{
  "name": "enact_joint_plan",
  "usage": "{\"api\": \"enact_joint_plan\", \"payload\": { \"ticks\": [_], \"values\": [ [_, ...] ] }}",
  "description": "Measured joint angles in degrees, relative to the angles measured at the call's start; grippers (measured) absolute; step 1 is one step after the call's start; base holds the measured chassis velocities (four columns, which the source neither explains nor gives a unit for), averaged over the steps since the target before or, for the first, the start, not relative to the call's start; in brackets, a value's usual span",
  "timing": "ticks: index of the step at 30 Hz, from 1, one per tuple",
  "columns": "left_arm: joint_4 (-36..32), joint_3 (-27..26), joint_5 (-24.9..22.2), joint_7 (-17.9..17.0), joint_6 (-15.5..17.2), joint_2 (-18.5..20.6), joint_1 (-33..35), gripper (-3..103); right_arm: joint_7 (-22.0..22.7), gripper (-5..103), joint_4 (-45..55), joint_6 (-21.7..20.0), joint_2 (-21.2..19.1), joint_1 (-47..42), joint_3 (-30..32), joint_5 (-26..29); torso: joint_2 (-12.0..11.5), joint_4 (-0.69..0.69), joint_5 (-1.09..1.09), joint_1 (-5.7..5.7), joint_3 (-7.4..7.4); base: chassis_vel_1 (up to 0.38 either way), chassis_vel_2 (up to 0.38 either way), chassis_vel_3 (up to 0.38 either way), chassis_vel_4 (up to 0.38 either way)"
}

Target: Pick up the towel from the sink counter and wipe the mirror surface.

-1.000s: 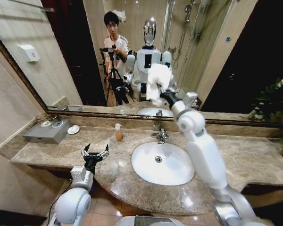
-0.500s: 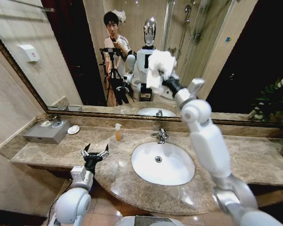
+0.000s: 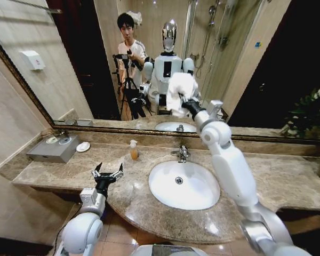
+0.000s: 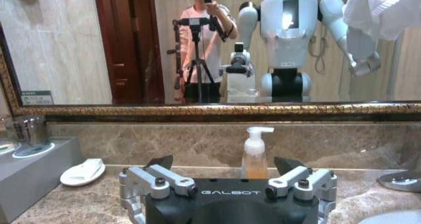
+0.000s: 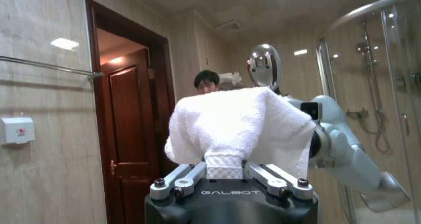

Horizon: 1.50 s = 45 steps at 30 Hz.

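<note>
White towel [image 3: 180,92] is clamped in your right gripper [image 3: 188,105] against the mirror [image 3: 245,69] at 12 o'clock, wiping underway; left gripper [image 3: 108,173] idles agape.

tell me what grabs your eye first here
The white towel, clamped in the right end effector and held up against the big mirror above the basin. Next, the left end effector, open and low over the marble counter near the soap bottle.
</note>
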Motion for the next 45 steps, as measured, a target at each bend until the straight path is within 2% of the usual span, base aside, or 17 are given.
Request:
{"api": "enact_joint_plan", "payload": {
  "ticks": [11,16,23,27,30,36,39,45],
  "values": [
    [0.0,0.0,0.0,0.0,0.0,0.0,0.0,100,1.7,13,0.6,-0.1,-3.1,10.3,-0.2,3.1,0.0,0.01,-0.01,0.01,0.00,0.000,0.000,0.000,0.000],
    [0.0,0.0,0.0,0.0,0.0,0.0,0.0,100,1.6,13,0.7,-0.2,-3.5,9.5,-0.5,2.8,0.0,0.00,-0.02,0.00,0.00,0.000,0.000,0.000,0.000],
    [0.0,0.0,0.0,0.0,0.0,0.0,0.0,100,1.0,13,-0.1,0.1,-2.3,1.2,-0.8,0.5,0.0,0.01,0.01,0.00,0.00,0.000,0.000,0.000,0.000],
    [0.0,0.0,0.0,0.0,0.0,0.0,0.0,100,0.5,13,0.5,0.3,-2.2,-0.5,-1.0,-0.6,0.0,0.00,0.00,0.00,0.00,0.000,0.000,0.000,0.000],
    [0.0,0.0,0.0,0.0,0.0,0.0,0.0,100,0.6,13,0.8,0.5,-2.4,0.6,-1.1,-0.3,0.0,0.01,0.00,0.00,0.00,0.000,0.000,0.000,0.000],
    [0.0,0.0,0.0,0.0,0.0,0.0,0.0,100,2.0,13,1.0,0.1,-3.6,10.0,-1.0,3.3,0.0,0.01,-0.02,0.01,0.00,0.000,0.000,0.000,0.000],
    [0.0,0.0,0.0,0.0,0.0,0.0,0.0,100,2.6,13,1.2,-0.2,-3.8,11.8,-0.9,4.0,0.0,0.02,-0.03,0.00,0.00,0.000,0.000,0.000,0.000],
    [0.0,0.0,0.0,0.0,0.0,0.0,0.0,100,2.0,13,1.3,-0.3,-4.0,7.7,-1.4,3.0,0.0,0.00,0.00,0.00,0.00,0.000,0.000,0.000,0.000]
  ]
}}
